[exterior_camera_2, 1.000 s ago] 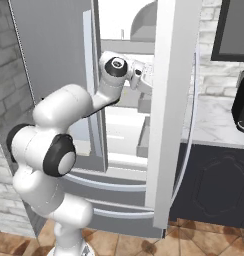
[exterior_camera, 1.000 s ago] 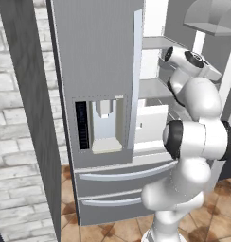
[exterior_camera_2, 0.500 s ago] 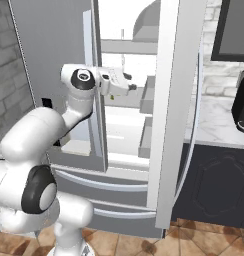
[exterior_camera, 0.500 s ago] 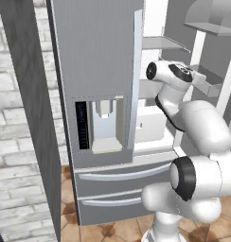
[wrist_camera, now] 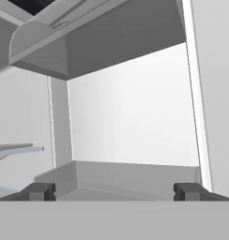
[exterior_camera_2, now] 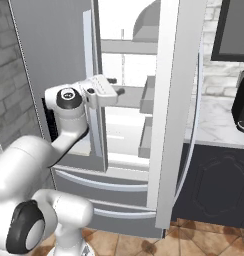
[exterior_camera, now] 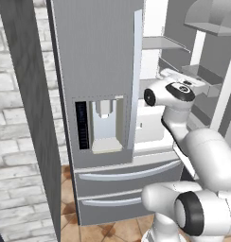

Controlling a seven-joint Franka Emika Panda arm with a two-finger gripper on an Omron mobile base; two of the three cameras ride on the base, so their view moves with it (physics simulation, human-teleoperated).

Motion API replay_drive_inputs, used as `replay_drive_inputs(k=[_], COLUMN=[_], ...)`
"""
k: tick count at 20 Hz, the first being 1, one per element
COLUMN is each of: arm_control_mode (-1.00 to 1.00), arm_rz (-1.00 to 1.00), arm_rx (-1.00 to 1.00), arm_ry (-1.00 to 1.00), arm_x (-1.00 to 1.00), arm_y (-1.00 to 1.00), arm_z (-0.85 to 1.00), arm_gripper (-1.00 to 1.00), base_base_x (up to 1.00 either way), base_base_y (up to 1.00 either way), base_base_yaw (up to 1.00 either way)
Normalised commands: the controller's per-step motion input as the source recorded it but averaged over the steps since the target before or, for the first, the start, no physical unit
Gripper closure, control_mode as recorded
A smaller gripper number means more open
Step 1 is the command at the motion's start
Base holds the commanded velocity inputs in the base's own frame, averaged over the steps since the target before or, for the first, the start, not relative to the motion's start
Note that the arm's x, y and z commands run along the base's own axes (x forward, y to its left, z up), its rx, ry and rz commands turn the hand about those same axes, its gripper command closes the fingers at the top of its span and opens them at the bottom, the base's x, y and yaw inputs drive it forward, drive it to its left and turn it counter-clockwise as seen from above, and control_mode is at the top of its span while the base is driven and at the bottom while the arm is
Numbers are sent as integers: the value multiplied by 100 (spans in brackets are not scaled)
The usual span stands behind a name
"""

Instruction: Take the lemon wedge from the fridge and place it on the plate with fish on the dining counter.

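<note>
- Left base view: I see the tall grey steel French-door fridge [exterior_camera: 101, 118] with its right door swung open and the white interior showing; my white arm is outside, its hand in front of the fridge opening at mid-shelf height; the tiny yellow-green lemon wedge I cannot find here, so I cannot say which shelf holds it.
- Right base view: the two-finger gripper [exterior_camera_2: 119, 91] points into the gap between the two doors, just beside the left door's edge; the open right door [exterior_camera_2: 171, 115] stands near on the other side, so I judge sideways room to be tight and a straight pull-out safest.
- Hand view: the dark fingertips [wrist_camera: 39, 191] stand spread wide with nothing between them; ahead lie a grey door bin [wrist_camera: 125, 173] and a white wall; no wedge in sight.
- My judgement: the wedge should be light, soft and slick with juice; I would pinch it gently across its flat cut faces, not the rind's curve.
</note>
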Motion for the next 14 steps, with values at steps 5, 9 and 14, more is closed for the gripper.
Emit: replay_drive_inputs(k=[5,9,14], arm_control_mode=[-100,-100,-100], arm_rz=[0,0,0], arm_rx=[0,0,0], arm_ry=[0,0,0], arm_x=[0,0,0], arm_y=[0,0,0], arm_z=[0,0,0], arm_gripper=[-100,-100,-100], base_base_x=[0,0,0], base_base_y=[0,0,0], base_base_yaw=[0,0,0])
